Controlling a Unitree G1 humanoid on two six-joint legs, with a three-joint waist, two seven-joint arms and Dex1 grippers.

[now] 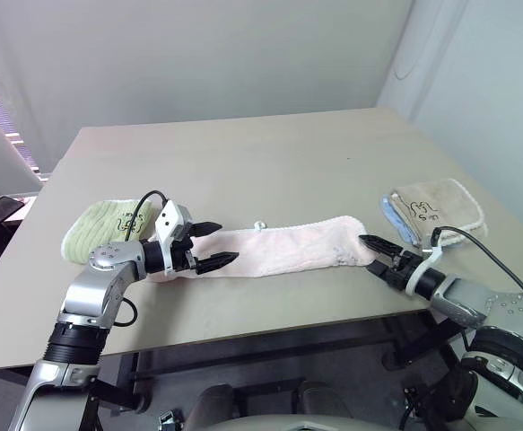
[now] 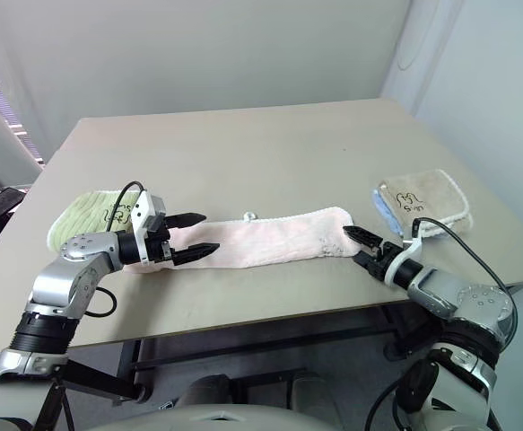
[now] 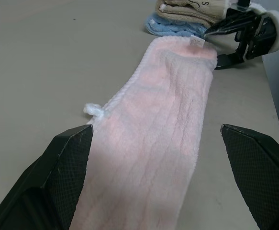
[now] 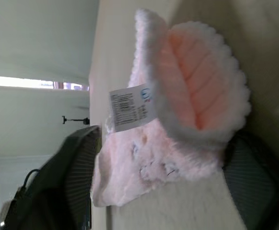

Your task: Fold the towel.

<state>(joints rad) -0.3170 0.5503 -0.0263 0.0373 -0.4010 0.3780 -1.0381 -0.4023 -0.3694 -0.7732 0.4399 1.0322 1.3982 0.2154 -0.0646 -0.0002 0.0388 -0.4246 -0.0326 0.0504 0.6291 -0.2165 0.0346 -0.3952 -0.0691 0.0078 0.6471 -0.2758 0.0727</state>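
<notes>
The right wrist view shows a white care label and a curled-up corner on the towel's end. In the head views the towel lies as a long pale pink ribbed strip with white trim across the lower middle of the frame, on the table. The left gripper has its jaws open over one end; the right gripper has its jaws open around the other.
</notes>
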